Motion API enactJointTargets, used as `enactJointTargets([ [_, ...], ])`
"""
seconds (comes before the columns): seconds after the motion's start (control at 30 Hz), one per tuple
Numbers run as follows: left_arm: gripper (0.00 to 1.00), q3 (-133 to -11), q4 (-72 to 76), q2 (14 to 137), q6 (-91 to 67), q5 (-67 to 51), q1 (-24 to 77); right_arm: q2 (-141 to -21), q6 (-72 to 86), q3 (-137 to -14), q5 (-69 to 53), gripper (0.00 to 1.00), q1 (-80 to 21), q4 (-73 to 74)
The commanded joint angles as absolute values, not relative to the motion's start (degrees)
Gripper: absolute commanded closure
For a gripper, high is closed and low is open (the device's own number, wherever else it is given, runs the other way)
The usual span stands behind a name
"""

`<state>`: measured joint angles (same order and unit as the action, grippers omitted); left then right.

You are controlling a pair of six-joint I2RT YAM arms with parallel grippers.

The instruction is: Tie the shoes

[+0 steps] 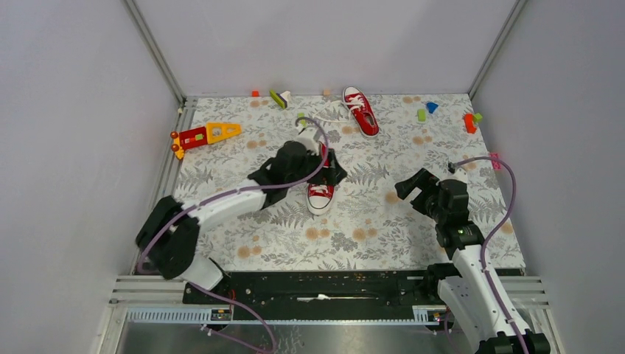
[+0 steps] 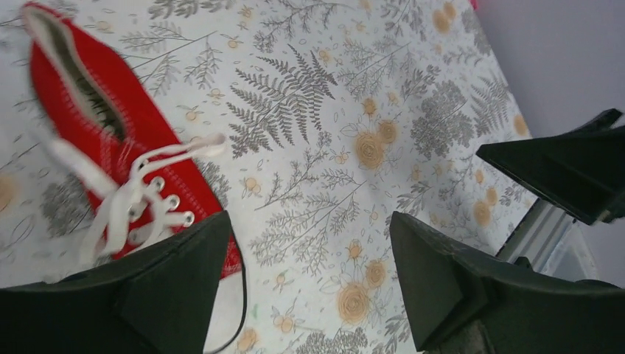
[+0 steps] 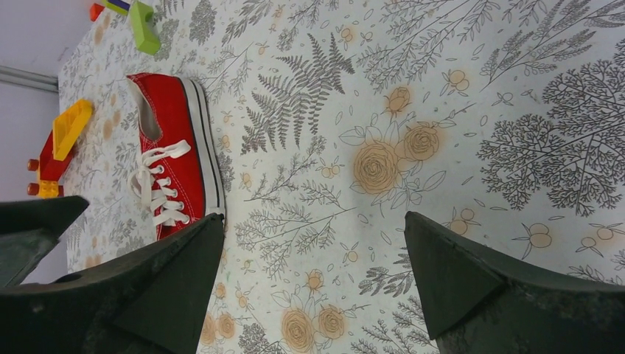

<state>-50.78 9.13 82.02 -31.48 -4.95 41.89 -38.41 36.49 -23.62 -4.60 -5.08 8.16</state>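
One red shoe [image 1: 320,196] with white laces lies mid-table, toe toward me, its heel half hidden under my left gripper [image 1: 325,168]. In the left wrist view this shoe [image 2: 74,122] sits left of my open left gripper [image 2: 308,221]; its laces [image 2: 129,203] are tied in a bow. The left finger overlaps the toe; nothing is between the jaws. The second red shoe [image 1: 361,110] lies at the back. My right gripper [image 1: 407,186] hovers right of the near shoe, open and empty [image 3: 313,217], and sees that shoe [image 3: 173,158].
A red-and-yellow toy piece [image 1: 206,135] lies back left. Small coloured blocks are scattered along the back edge and back right, such as a green one [image 1: 278,97] and a red one [image 1: 469,123]. Grey walls enclose the floral table [image 1: 383,221].
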Motion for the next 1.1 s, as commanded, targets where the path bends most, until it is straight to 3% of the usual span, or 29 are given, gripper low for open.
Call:
enactJointTargets([
  [0.0,0.18,-64.36,0.22,93.44,-31.4,-8.09,43.59,-37.73,35.92,-27.28,-3.17,0.01,-4.9,8.65],
  [0.4,0.19,-89.53,-21.41,119.5,-31.77,-2.39,47.42,-39.83,37.12,-30.35,-3.26,0.01,-4.92,9.06],
  [0.57,0.19,-90.0,-26.29,123.27,-34.88,-0.54,41.76,-46.09,36.38,-34.31,-5.5,0.02,-4.93,6.24],
  [0.93,0.19,-77.94,-22.82,117.08,-34.7,-3.84,23.22,-82.16,27.6,-62.76,-8.34,0.01,-5.05,7.55],
  [1.07,0.19,-76.21,-22.34,114.26,-33.93,-3.55,17.54,-98.17,24.44,-79.92,-8.48,0.11,-5.42,14.02],
])
